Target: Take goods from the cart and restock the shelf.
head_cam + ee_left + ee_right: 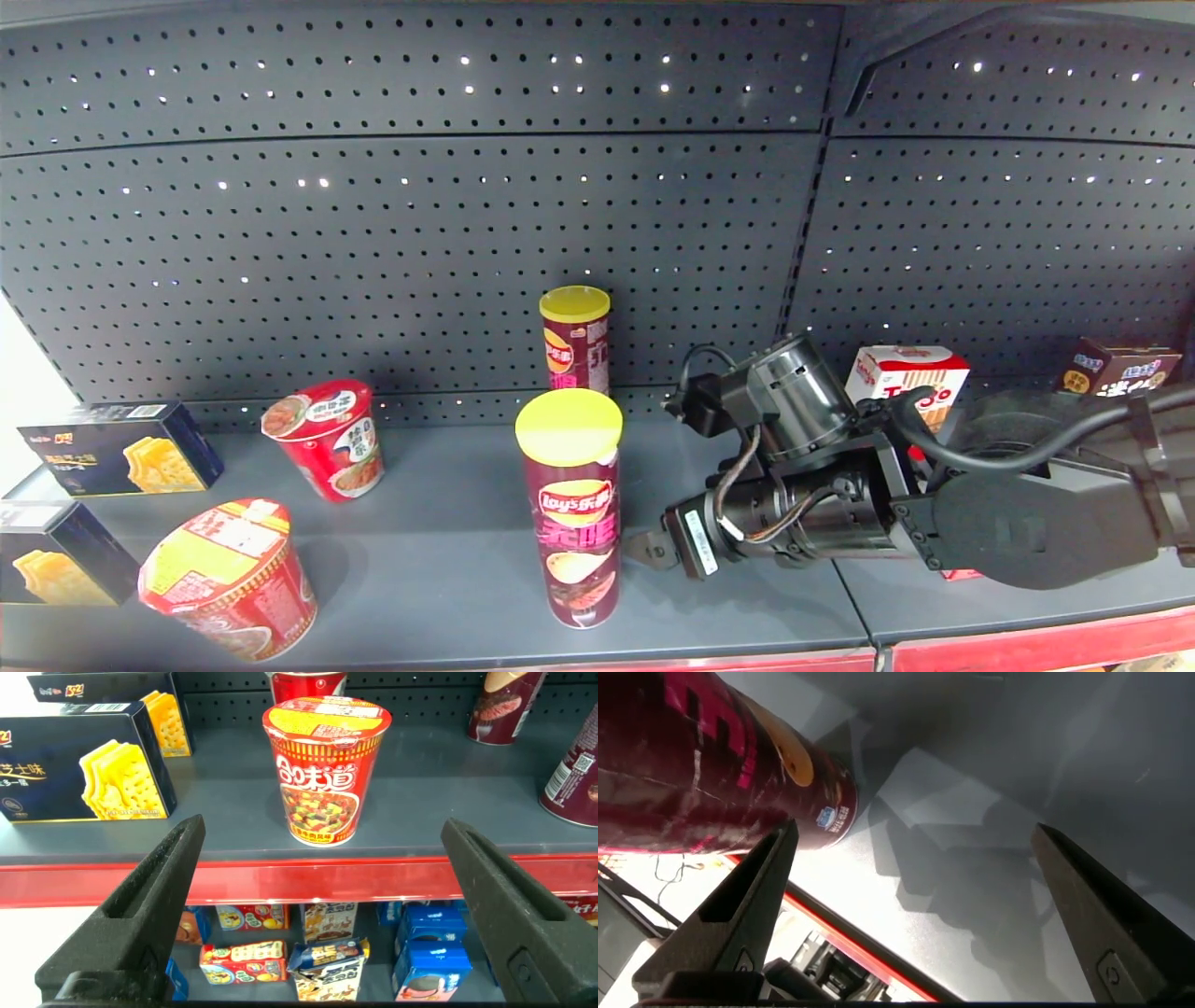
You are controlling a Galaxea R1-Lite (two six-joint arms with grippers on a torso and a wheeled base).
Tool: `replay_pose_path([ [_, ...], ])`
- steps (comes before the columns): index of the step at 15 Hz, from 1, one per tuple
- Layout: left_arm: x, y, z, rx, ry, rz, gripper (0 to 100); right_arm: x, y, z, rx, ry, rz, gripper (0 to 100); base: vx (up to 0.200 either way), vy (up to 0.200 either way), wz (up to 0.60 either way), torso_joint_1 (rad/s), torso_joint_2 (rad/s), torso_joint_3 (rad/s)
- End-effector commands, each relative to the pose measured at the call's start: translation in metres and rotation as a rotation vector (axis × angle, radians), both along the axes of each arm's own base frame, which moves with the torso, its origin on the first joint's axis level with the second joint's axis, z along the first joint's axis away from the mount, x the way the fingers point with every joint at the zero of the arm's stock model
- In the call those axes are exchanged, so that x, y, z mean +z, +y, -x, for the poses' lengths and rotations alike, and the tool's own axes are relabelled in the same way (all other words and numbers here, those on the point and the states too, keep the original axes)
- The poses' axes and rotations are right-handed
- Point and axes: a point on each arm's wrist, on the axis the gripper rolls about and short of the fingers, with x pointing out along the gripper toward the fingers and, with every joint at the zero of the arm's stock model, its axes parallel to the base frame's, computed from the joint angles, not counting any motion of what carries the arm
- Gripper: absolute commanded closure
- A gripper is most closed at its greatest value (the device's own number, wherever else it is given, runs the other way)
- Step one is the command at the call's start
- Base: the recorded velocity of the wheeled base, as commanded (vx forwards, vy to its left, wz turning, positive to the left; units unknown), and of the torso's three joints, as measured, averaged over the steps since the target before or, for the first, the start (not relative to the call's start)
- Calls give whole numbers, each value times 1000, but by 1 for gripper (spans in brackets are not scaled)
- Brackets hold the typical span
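The grey shelf [439, 523] bears two chip cans [569, 504], two noodle cups [229, 579] and several snack boxes [121, 448].

rear chip can [710, 775]: partly behind front can | white box [910, 373]: partly behind right arm [1027, 523]

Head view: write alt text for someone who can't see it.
The robot's right gripper sits low beside a tall maroon chip can with a yellow lid at the front of a grey shelf, not holding it. A second can stands behind it by the pegboard; two red noodle cups and two dark cracker boxes are to the left.
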Motion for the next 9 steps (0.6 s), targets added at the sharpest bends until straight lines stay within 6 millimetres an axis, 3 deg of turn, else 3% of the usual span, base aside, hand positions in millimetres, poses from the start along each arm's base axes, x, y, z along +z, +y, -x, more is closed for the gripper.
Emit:
replay_pose_path([
  [1,0,0,0,0,2,1,0,0,2,1,4,0,0,0,0,0,0,0,0,0],
  [9,0,0,0,2,2,1,0,-3,3,1,22,-13,10,0,0,0,0,0,0,0],
])
